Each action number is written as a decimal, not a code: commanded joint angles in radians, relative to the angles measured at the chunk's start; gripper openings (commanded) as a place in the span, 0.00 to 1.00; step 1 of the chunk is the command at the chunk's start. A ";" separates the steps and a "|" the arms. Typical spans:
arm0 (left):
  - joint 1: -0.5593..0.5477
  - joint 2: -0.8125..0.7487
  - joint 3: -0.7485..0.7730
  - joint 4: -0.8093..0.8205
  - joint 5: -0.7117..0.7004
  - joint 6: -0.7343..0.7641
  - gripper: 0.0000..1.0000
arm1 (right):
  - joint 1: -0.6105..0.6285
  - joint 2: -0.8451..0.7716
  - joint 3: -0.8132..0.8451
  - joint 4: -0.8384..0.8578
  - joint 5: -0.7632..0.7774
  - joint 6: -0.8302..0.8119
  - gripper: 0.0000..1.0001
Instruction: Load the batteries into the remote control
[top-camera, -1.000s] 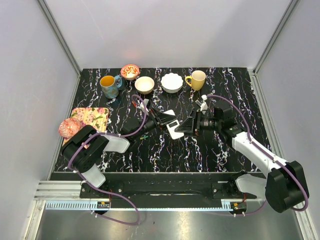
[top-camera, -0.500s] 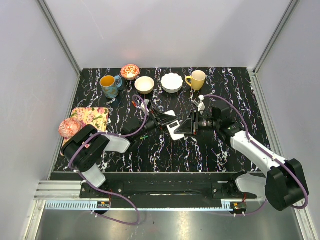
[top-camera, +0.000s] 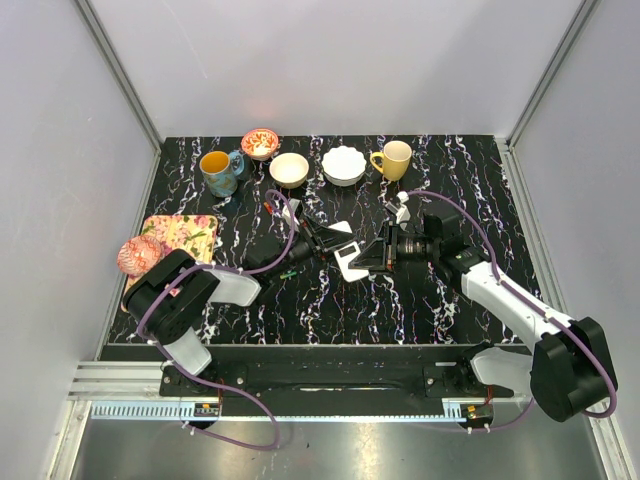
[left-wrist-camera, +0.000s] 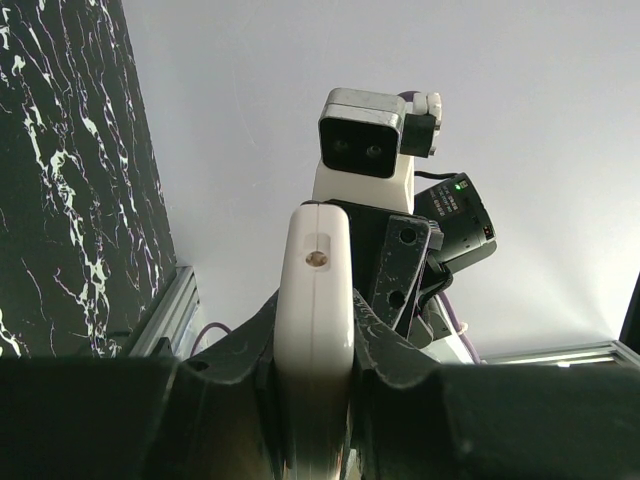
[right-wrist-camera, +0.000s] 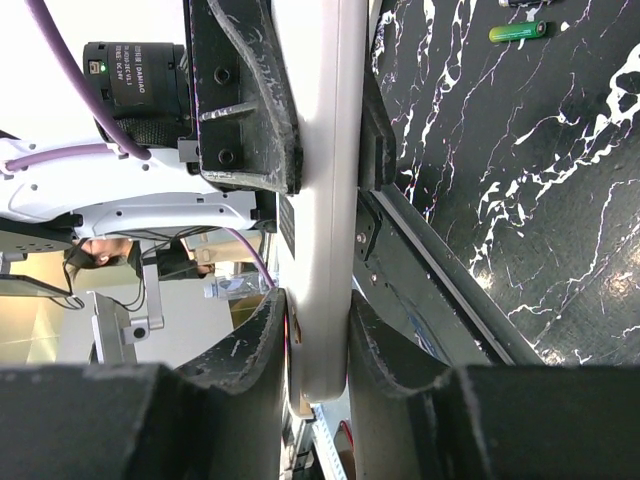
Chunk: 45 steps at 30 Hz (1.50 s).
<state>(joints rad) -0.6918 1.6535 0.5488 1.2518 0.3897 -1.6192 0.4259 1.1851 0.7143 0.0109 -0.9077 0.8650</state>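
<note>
Above the middle of the tabletop (top-camera: 400, 310), the remote control (top-camera: 350, 260) hangs between the two arms, apparently lifted off the surface. Left tool (left-wrist-camera: 315, 350) and right tool (right-wrist-camera: 318, 340) each clamp an opposite end, probably to steady it while the back is worked open. Edge-on it appears thin, white and round-cornered. A green battery (right-wrist-camera: 518, 32) lies on the tabletop nearby.
</note>
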 joint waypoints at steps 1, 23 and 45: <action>-0.020 -0.011 0.048 0.414 0.006 -0.013 0.00 | 0.013 0.010 -0.001 0.049 0.004 -0.001 0.09; -0.072 0.011 0.048 0.414 -0.090 -0.011 0.00 | 0.025 0.010 -0.047 0.184 0.018 0.097 0.25; -0.078 0.032 0.034 0.414 -0.121 -0.016 0.00 | 0.033 -0.015 -0.010 0.126 0.027 0.126 0.68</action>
<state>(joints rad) -0.7731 1.6825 0.5552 1.2530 0.2905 -1.6238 0.4519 1.2003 0.6666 0.1272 -0.8749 0.9829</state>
